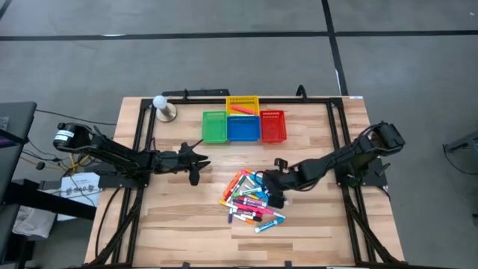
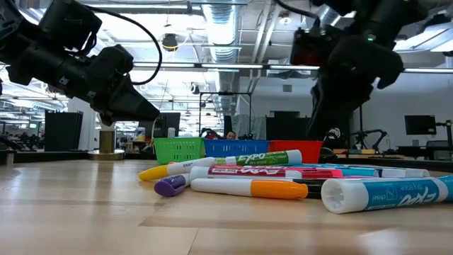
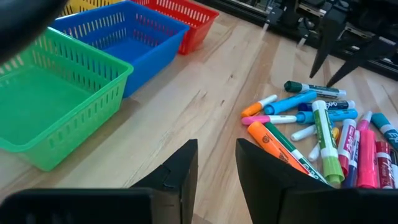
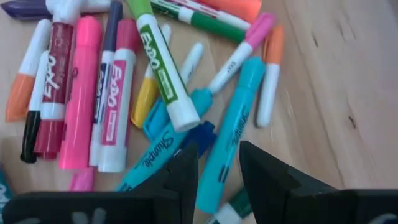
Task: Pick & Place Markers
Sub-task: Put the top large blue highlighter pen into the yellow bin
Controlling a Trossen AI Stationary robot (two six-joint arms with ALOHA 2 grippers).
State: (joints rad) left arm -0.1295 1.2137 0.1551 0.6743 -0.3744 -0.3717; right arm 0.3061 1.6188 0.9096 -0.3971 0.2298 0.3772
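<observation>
A heap of markers (image 1: 250,200) with white and coloured barrels lies on the wooden table right of its middle; they also appear in the other views (image 4: 118,93) (image 3: 323,137) (image 2: 248,185). My right gripper (image 1: 275,187) hovers open over the heap's right side, pointing steeply down. In the right wrist view its gap (image 4: 219,165) stands above a light blue marker (image 4: 231,134) and touches nothing. My left gripper (image 1: 202,161) stands open and empty left of the heap, near the green basket (image 3: 43,106); its gap (image 3: 216,168) shows bare table.
Green (image 1: 214,127), blue (image 1: 243,128) and red (image 1: 272,127) baskets stand in a row at the far middle. Behind them a yellow basket (image 1: 243,101) holds a pink marker (image 1: 240,110). A white ball on a metal foot (image 1: 163,108) stands far left. Black rails (image 1: 142,127) frame the table.
</observation>
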